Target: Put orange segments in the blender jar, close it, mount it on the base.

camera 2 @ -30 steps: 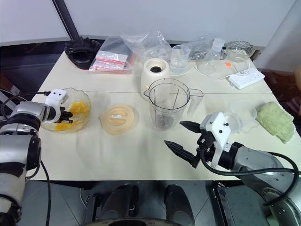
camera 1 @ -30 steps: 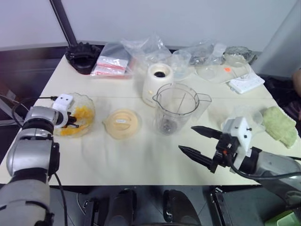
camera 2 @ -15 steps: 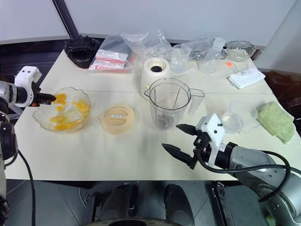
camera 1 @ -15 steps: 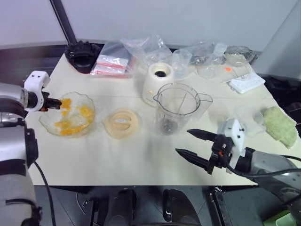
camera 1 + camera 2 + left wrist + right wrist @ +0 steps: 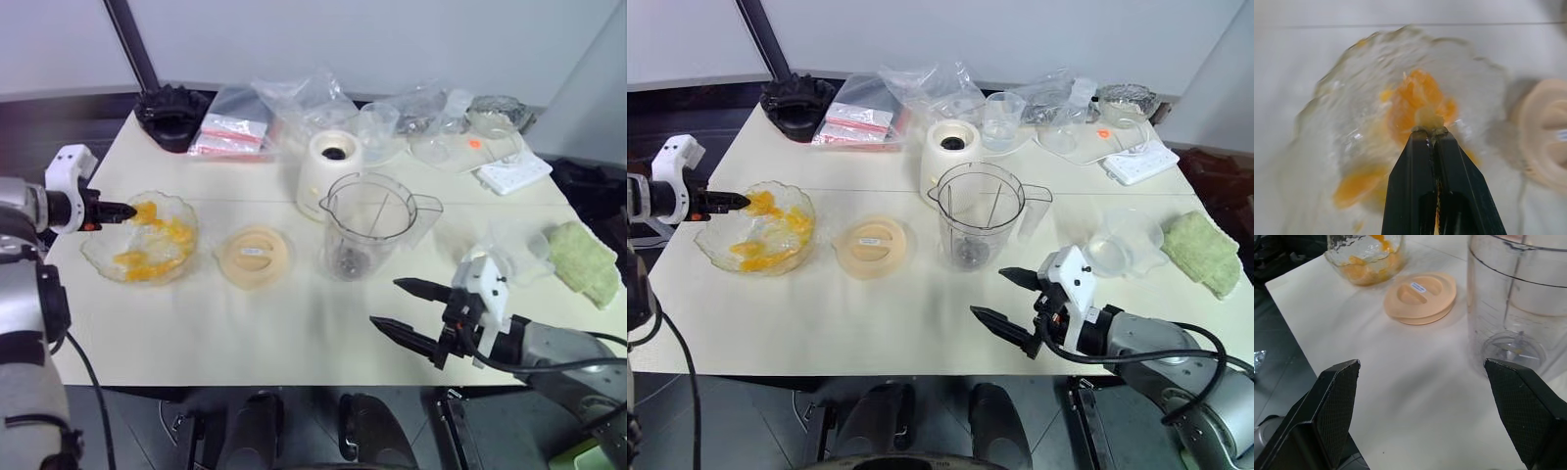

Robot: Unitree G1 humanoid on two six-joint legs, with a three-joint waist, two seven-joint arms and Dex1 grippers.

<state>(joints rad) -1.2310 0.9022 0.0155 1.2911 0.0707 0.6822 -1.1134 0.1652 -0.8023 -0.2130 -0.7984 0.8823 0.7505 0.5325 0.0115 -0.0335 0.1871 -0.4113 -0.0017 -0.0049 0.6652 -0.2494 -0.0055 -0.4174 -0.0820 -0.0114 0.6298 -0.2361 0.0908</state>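
Note:
My left gripper (image 5: 1428, 131) is shut on a small orange segment (image 5: 1428, 117) and hangs over the left rim of the scalloped glass bowl (image 5: 98, 257). More orange segments (image 5: 147, 262) lie in that bowl. The clear blender jar (image 5: 370, 225) stands upright and uncovered mid-table, dark blades at its bottom. Its peach lid (image 5: 255, 255) lies flat between bowl and jar. The cream base (image 5: 328, 171) stands just behind the jar. My right gripper (image 5: 385, 302) is open and holds nothing, high over the table's front part, right of the jar and pointing toward it.
A black ridged round object (image 5: 174, 117) and plastic bags (image 5: 235, 132) lie at the back left. A clear measuring cup (image 5: 377, 132) stands behind the base. A white power strip (image 5: 514, 174), a small clear cup (image 5: 509, 240) and a green cloth (image 5: 583, 259) occupy the right side.
My left gripper has lifted out of the bowl and drawn back over its left rim with a segment in its tips. The right gripper has sunk a little, still open.

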